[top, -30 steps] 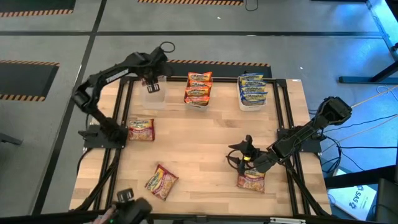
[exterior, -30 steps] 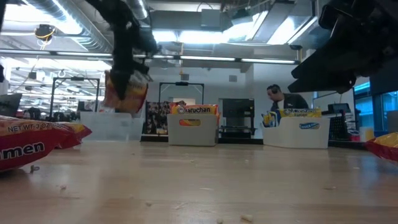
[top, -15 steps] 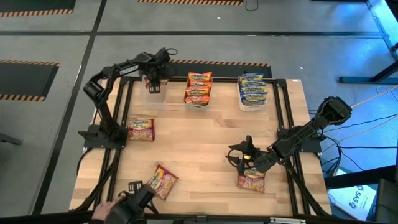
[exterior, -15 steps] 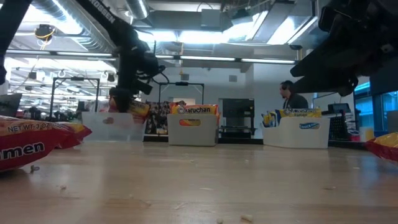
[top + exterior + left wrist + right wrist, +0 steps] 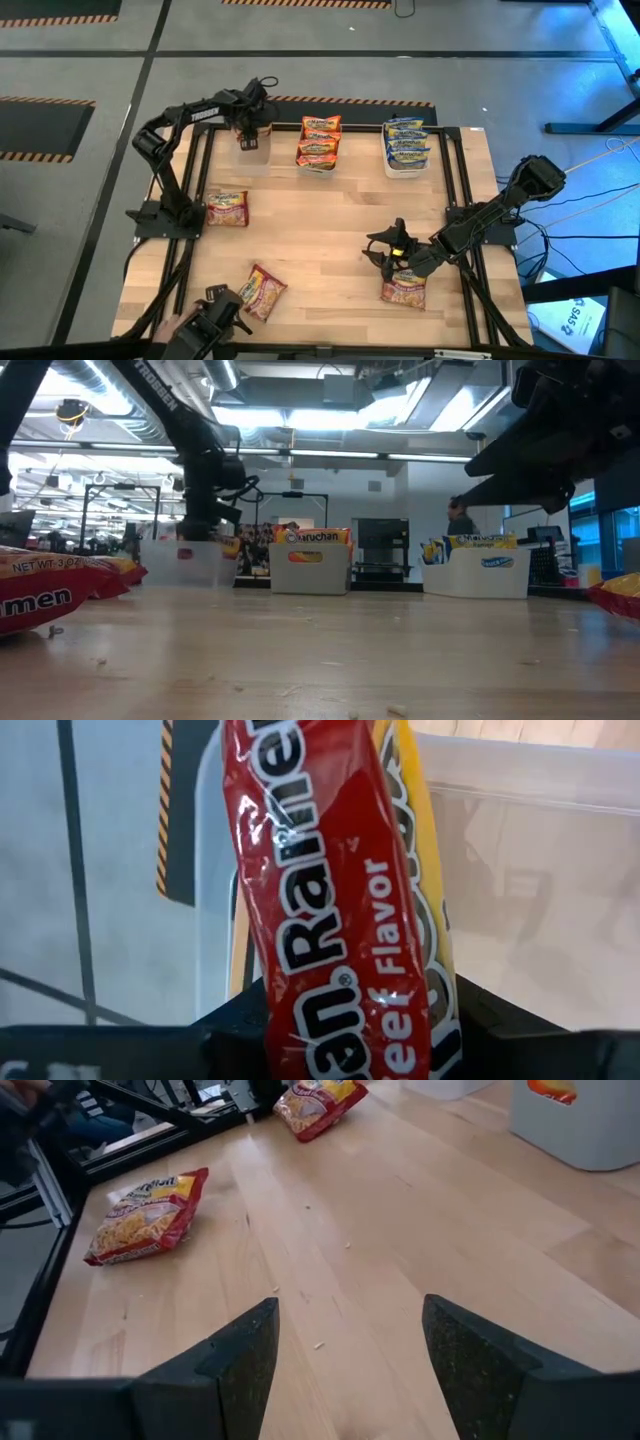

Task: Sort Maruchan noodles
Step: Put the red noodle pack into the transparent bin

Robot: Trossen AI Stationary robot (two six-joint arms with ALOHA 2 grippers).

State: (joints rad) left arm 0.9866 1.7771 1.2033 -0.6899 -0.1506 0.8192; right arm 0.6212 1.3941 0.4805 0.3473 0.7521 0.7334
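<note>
My left gripper [image 5: 250, 127] stands over the clear tub [image 5: 250, 152] at the table's far left and is shut on a red beef ramen packet [image 5: 340, 910]; in the low view the packet [image 5: 231, 545] shows behind the tub's wall [image 5: 175, 563]. My right gripper [image 5: 386, 251] hovers open at the table's near right, just beyond another red packet [image 5: 404, 290] that lies flat. Two more red packets lie flat on the table, one at the left [image 5: 227, 208] and one at the near left [image 5: 260, 290]. My left gripper pinches the red packet between its two fingers [image 5: 480, 1010] at one end [image 5: 350, 995], coming from above and pointing down. The packet hangs below the fingers inside the clear tub. Whether its lower end touches the tub's floor, I cannot tell.
A tub of orange packets [image 5: 319, 142] and a tub of blue-and-yellow packets [image 5: 406, 146] stand along the far edge. A person's hand with a dark device [image 5: 210, 325] is at the near left edge. Bare wood [image 5: 320, 230] lies mid-table. Crumbs [image 5: 318, 1345] dot the wood.
My left gripper has gone down over the far-left tub, carrying the red packet from above the rim into the tub. The person's hand with the dark device has shifted along the near edge.
</note>
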